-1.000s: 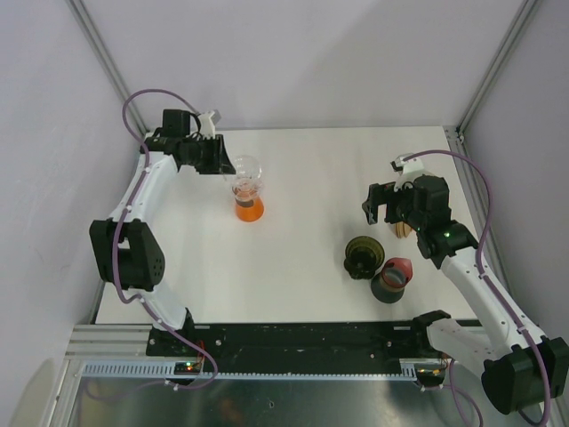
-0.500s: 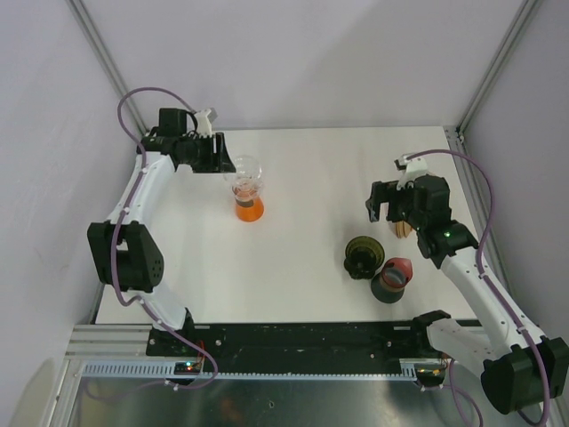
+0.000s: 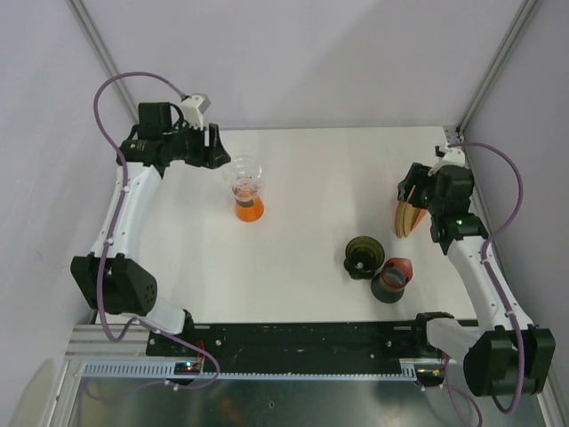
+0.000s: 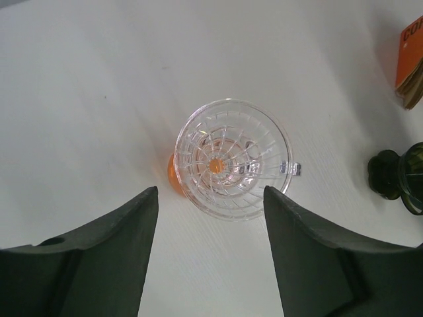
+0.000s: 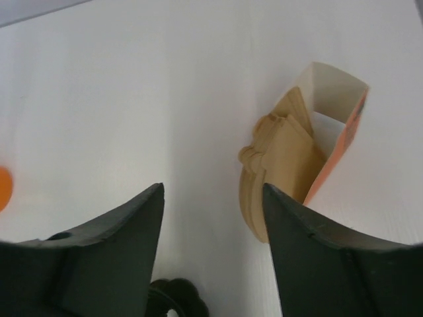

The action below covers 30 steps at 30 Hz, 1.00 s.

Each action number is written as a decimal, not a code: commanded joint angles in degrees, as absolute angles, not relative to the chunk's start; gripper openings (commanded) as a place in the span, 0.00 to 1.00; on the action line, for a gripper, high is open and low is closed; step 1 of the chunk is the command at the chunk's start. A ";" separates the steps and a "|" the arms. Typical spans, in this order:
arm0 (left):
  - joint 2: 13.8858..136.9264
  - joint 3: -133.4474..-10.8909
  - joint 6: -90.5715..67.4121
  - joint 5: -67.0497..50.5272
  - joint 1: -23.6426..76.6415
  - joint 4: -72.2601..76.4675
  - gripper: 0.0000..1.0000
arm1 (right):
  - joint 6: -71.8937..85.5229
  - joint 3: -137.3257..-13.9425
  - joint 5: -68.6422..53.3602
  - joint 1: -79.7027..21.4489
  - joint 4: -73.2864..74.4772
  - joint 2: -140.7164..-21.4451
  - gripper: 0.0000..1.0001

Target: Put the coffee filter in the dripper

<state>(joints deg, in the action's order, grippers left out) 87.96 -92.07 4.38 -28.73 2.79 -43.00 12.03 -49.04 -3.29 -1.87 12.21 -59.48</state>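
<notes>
A clear glass dripper (image 3: 245,174) stands on an orange base (image 3: 249,210) at the back left of the table; it also shows in the left wrist view (image 4: 231,158). My left gripper (image 3: 217,149) is open and empty, just left of the dripper and apart from it (image 4: 210,195). A stack of tan paper coffee filters (image 3: 407,217) lies in an open orange and white box (image 5: 344,132) at the right. My right gripper (image 3: 412,190) is open and empty, just behind the filters, which show beside its right finger (image 5: 281,172).
A dark green dripper (image 3: 363,256) and a dark cup with a red rim (image 3: 392,278) stand at the front right, near the filters. The table's right edge (image 3: 462,178) is close to my right arm.
My left gripper has risen, staying just left of the clear dripper. My right arm has swung right toward the table edge, uncovering the filter stack.
</notes>
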 commanded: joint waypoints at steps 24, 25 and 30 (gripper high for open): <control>82.35 -90.16 11.96 -32.76 8.22 -42.32 0.70 | 3.76 -63.07 28.39 -12.58 18.70 -87.92 0.78; 82.35 -90.08 11.96 -32.86 8.20 -42.30 0.70 | 3.68 -63.13 28.56 -12.31 18.62 -88.34 0.76; 82.48 -89.82 11.84 -32.82 8.58 -42.30 0.70 | 3.43 -63.37 28.01 -10.82 18.52 -89.50 0.61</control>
